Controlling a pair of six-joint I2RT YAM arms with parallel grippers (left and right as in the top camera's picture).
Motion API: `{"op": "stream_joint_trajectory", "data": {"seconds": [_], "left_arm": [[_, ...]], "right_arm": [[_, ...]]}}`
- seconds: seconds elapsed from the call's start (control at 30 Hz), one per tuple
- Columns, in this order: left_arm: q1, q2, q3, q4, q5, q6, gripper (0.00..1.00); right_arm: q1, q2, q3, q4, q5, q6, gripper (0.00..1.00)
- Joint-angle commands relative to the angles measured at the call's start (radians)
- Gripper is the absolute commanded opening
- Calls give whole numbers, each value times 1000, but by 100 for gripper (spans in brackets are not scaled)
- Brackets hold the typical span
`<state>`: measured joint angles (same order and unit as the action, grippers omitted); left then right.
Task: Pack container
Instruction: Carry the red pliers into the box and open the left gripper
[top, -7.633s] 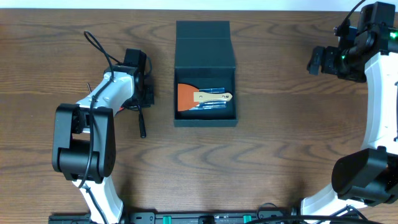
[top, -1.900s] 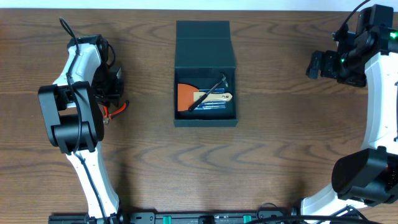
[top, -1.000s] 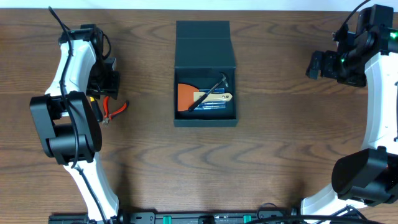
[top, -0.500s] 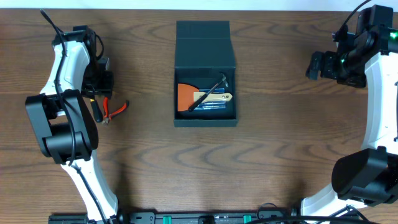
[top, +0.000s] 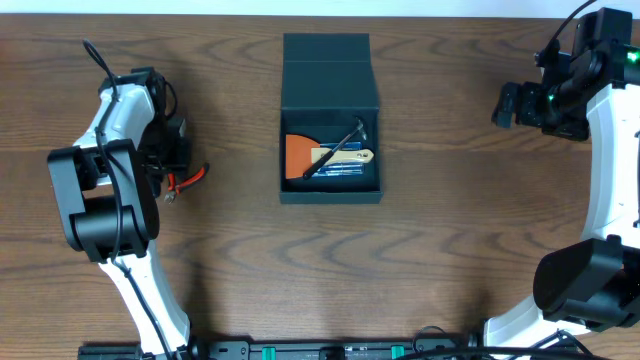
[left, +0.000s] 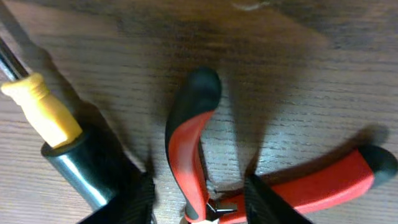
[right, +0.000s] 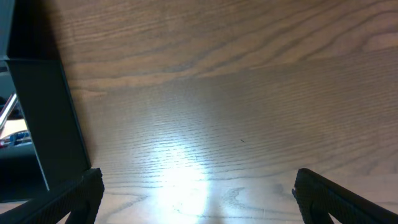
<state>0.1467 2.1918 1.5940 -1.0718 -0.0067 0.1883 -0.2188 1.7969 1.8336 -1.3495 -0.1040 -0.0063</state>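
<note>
Back down over the red-handled pliers (left: 186, 149) comes the left gripper (left: 199, 196) — jaws released, straddling one handle, nothing gripped yet. The right gripper (right: 199, 193) hangs spread, idle. Mid-table sits the container (top: 330, 196), lid open — the pliers look next to go in.

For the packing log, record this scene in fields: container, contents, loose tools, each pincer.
container: dark teal-green square rigid box, mid-table, flap lid open toward the far edge
contents: orange-bladed scraper with wooden handle; slim black tool lying across it; blue items beneath
loose tools: red-and-black-handled pliers and yellow-collared dark-handled screwdriver, both on the wooden table at left
left pincer: open, astride one pliers handle
right pincer: open, holding nothing, above the table right of the box
</note>
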Motion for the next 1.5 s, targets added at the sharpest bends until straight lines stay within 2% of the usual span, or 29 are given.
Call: {"op": "stream_joint_trajectory", "data": {"seconds": [0.0,0.2,0.33,0.5,0.7,0.8,0.93,1.07,1.23,1.47], "left_arm": [[1,15,-5,5,-4,16,38],[1,15,-5,11,0,17,15],[-2,15,-4,-6,19,32,6],[-11,-14,40,-85,24,39,6],[-42,-133,237,-211,22,39,6],[-84,-227,327,-225,22,51,6],[-195,-368,379,-168,23,125,6],[-366,-455,379,-92,23,242,6],[-588,-430,359,-63,22,386,6],[-706,-261,319,-62,22,402,6]], "right_arm": [[0,-5,9,-3,-5,18,99],[0,-5,9,-5,-6,18,99],[0,-5,9,-5,-5,18,99],[0,-5,9,-2,-5,18,99],[0,-5,9,7,-17,18,99],[0,-5,9,13,-33,18,99],[0,-5,9,19,-35,18,99],[0,-5,9,23,-35,18,99],[0,-5,9,23,-35,17,99],[0,-5,9,21,-35,17,99]]}}
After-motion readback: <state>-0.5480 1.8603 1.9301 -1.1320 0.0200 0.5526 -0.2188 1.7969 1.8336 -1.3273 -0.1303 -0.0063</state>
